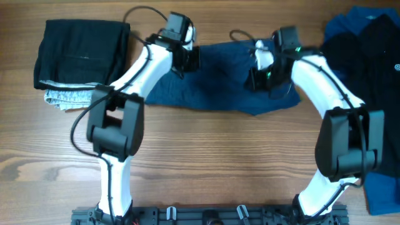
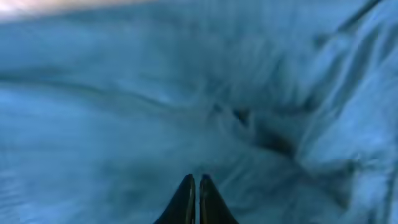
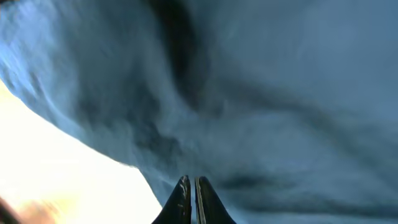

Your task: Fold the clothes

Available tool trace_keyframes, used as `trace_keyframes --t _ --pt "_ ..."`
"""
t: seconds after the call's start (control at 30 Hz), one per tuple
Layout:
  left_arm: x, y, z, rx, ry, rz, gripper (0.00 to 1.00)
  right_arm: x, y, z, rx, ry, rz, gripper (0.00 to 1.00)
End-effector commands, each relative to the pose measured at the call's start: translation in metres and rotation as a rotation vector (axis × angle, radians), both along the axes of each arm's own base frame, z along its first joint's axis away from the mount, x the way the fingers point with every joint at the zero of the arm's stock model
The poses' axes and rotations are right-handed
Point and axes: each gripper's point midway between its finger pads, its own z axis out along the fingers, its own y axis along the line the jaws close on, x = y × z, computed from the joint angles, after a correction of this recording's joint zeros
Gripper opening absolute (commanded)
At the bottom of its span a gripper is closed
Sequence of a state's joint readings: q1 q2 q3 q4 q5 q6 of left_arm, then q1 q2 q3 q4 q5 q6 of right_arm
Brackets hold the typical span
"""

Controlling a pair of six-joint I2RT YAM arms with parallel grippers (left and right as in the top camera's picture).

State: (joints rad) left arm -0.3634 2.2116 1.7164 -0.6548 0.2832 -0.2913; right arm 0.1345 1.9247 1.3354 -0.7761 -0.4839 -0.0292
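Navy shorts [image 1: 219, 81] are lying spread sideways across the far middle of the wooden table [image 1: 219, 162], kinda rumpled, with an arm hovering over each end. The left gripper [image 1: 186, 59] sits at the shorts' left end near the far edge, and the right gripper [image 1: 259, 75] is on the right part, a little nearer the front.

From the left wrist cam, blue fabric fills pretty much the whole view. The left gripper [image 2: 196, 185] has its fingers [image 2: 185, 205] pressed tight together, and the cloth lies right past the tips with creases running off up and to the right. I honestly can't tell if any cloth is caught between them.

Same deal on the right wrist cam: the right gripper [image 3: 191, 185] has its fingers [image 3: 180, 205] squeezed together, tips a little above the shorts, with a dark fold running up ahead of them. The fabric edge cuts diagonally on the left of that view, with bright table beyond it. No cloth visibly caught there either.

Other stuff: a folded black garment [image 1: 81, 50] at the far left with a grey one [image 1: 65, 97] poking out from under its near edge, close to the shorts. A pile [image 1: 369, 44] of black and blue clothes sits at the right edge.
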Motion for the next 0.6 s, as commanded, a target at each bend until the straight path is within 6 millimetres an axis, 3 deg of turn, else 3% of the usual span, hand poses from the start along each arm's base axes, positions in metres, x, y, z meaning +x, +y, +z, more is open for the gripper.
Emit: trace_keyframes --t 0.0,0.13,0.2,0.33,0.4,0.57 --pt "-0.011 -0.009 -0.031 -0.009 0.071 -0.019 0.05 -0.022 -0.007 -0.042 -0.024 0.05 -0.013 0.04" --pt "-0.011 0.007 -0.058 0.044 0.112 0.012 0.04 -0.039 -0.046 -0.084 -0.217 0.116 -0.234 0.04" --pt "-0.012 0.025 -0.065 0.101 0.135 0.044 0.04 -0.056 -0.061 -0.089 -0.275 0.201 -0.307 0.04" --pt "-0.009 0.054 -0.07 0.172 0.146 0.095 0.04 -0.064 -0.076 -0.091 -0.327 0.239 -0.346 0.04" --pt "-0.004 0.061 -0.064 0.166 0.135 0.112 0.04 -0.064 -0.075 -0.091 -0.323 0.238 -0.346 0.04" --pt "0.014 0.078 -0.007 0.155 0.017 0.163 0.04 -0.064 -0.075 -0.091 -0.324 0.238 -0.345 0.08"
